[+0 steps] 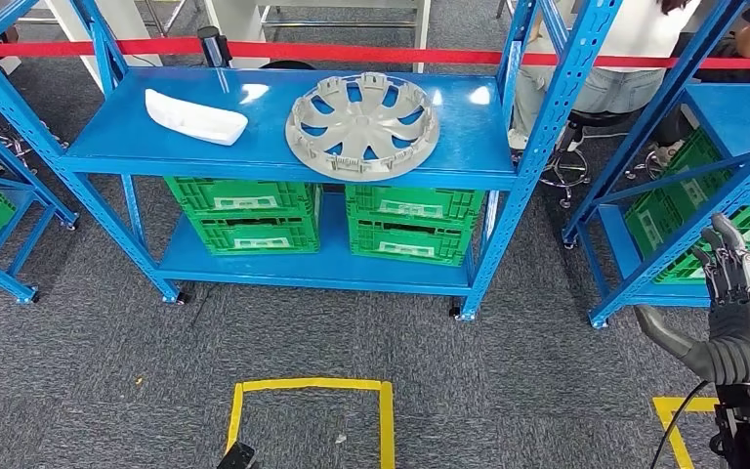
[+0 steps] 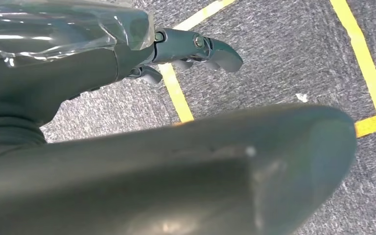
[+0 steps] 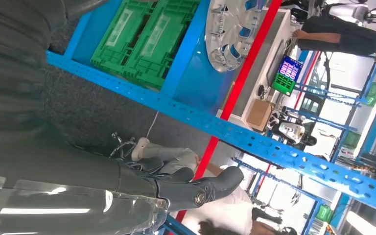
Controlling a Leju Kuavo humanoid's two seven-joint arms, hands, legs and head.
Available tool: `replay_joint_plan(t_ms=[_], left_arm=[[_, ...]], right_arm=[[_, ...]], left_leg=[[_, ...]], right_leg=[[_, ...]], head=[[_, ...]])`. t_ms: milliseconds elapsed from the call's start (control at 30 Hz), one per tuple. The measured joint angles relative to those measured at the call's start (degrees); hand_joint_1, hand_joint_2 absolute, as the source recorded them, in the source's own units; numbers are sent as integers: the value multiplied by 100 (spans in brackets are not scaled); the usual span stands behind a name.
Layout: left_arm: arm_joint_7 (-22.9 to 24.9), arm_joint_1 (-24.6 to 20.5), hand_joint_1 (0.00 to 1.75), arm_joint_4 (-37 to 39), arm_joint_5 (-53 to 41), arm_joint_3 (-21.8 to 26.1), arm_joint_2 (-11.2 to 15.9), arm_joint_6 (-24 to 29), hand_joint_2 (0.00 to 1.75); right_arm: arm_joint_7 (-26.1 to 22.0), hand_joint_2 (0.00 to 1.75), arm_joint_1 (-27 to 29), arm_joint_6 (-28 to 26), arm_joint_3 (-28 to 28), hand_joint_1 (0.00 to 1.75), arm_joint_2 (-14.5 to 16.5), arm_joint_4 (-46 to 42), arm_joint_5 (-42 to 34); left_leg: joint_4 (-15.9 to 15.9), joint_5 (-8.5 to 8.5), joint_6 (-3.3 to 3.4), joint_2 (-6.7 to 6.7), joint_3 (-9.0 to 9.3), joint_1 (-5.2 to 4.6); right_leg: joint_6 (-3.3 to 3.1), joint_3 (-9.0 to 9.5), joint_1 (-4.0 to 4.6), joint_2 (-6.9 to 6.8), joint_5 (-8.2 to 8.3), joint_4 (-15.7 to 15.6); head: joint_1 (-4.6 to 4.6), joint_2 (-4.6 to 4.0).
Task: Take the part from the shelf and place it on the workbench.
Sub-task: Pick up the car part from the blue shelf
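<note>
White part (image 1: 195,116) lay flat on shelf (image 1: 273,147), long axis running left-right, beside wheel cover (image 1: 362,125). Right hand (image 1: 732,303) raised, fingers apart, empty. Left hand (image 2: 196,49) state unclear.

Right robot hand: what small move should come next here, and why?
Probably extend the right robot hand toward the top shelf. It holds nothing, fingers apart, high in front of the neighbouring rack, well short of the grey wheel cover and the white part, both lying untouched on that shelf. Which part is meant, I cannot tell.
</note>
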Motion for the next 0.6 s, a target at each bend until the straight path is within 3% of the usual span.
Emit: replay_joint_plan(t_ms=[67,167,233,300,333,367,400,433,500,533,600], left_arm=[[1,0,0,-6,0,0,5,1,0],[1,1,0,-11,0,-2,25,1,0],[1,1,0,-15,0,-4,31,1,0],[1,6,0,-16,0,-5,33,1,0],[1,9,0,-16,0,-7,34,1,0],[1,10,0,-16,0,-8,34,1,0],[1,9,0,-16,0,-9,35,1,0],[1,7,0,-16,0,-9,37,1,0],[1,-2,0,-17,0,-12,49,1,0],[1,-6,0,-17,1,-14,56,2,0],[1,-9,0,-17,8,-19,60,3,0]], right_arm=[[1,175,6,-2,-1,0,2,-8,2],[-1,175,9,-4,-1,0,4,-21,4],[-1,175,7,-4,5,0,10,-33,4],[-1,175,7,-4,13,0,20,-36,4],[-1,175,7,-4,15,0,25,-36,4],[-1,175,6,-4,17,0,30,-36,4],[-1,175,4,-4,19,0,34,-36,4],[-1,175,0,-4,19,0,36,-37,4],[-1,175,-13,-4,19,0,37,-39,4],[-1,175,-21,-4,20,0,40,-39,4],[2,175,-33,-2,27,0,43,-37,5]], left_leg=[[35,-21,-48,0,-20,-14],[162,-119,-123,8,-72,15],[694,-447,-201,10,-309,50],[1454,-786,-257,13,-668,90],[1666,-829,-264,14,-774,99],[1653,-753,-256,14,-773,102],[1416,-582,-231,14,-662,98],[1010,-360,-183,13,-462,86],[285,-95,-69,25,-104,43],[101,-55,-25,34,-17,16],[31,-56,15,46,-7,-22]], right_leg=[[-105,57,29,9,35,-104],[-207,63,-7,13,66,-119],[-239,64,-21,12,72,-125],[-247,58,-11,10,71,-124],[-249,57,-2,10,70,-123],[-249,60,7,12,70,-123],[-249,66,18,15,69,-123],[-247,75,30,20,68,-125],[-236,79,45,24,67,-128],[-224,72,46,23,70,-130],[-181,63,37,13,84,-151]], head=[[-3,0],[-10,-1],[-23,-1],[-28,-1],[-28,-1],[-29,-1],[-29,-1],[-29,-1],[-15,-1],[-11,-2],[-9,-2]])
